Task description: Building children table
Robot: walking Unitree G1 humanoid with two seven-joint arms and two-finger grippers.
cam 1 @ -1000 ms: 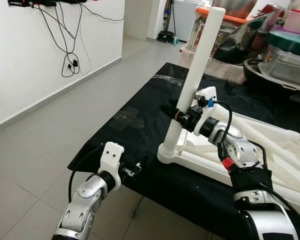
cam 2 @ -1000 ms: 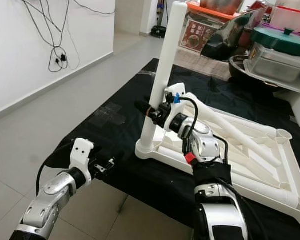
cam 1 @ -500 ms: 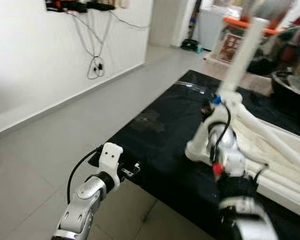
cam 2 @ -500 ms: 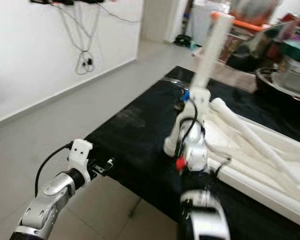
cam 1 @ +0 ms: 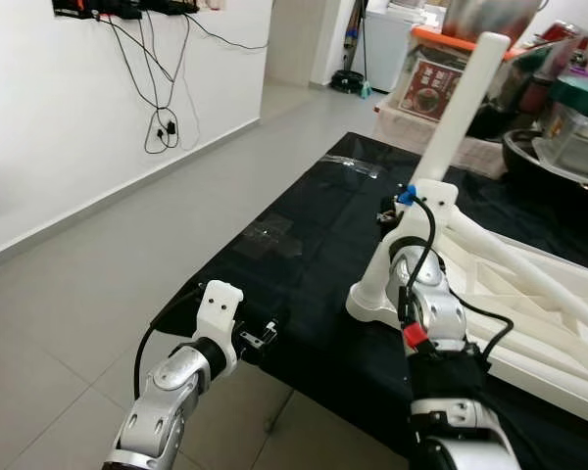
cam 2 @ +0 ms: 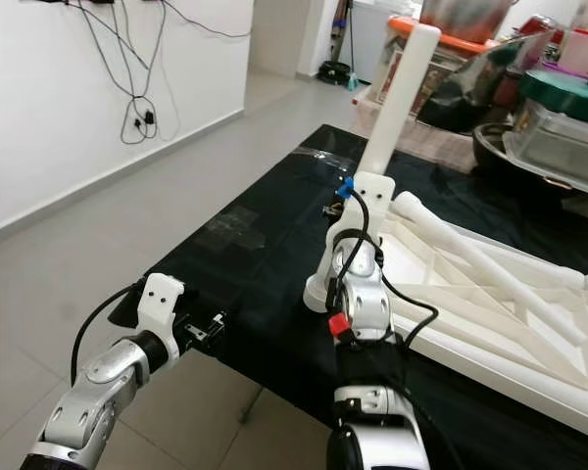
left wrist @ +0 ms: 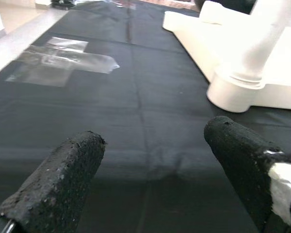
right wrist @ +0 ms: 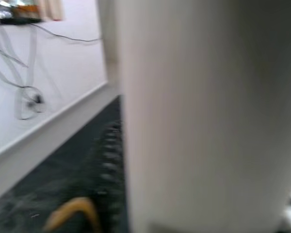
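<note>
Standing: one white leg in one tabletop, right hand beside.

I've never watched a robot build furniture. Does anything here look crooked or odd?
No: the white table leg standing in the corner socket of the upside-down table frame is about straight. The right claw is at it.

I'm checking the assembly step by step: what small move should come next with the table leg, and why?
Probably the right claw should twist the upright leg further into the corner socket of the tabletop frame, since it sits at the leg, which stands about straight.
</note>
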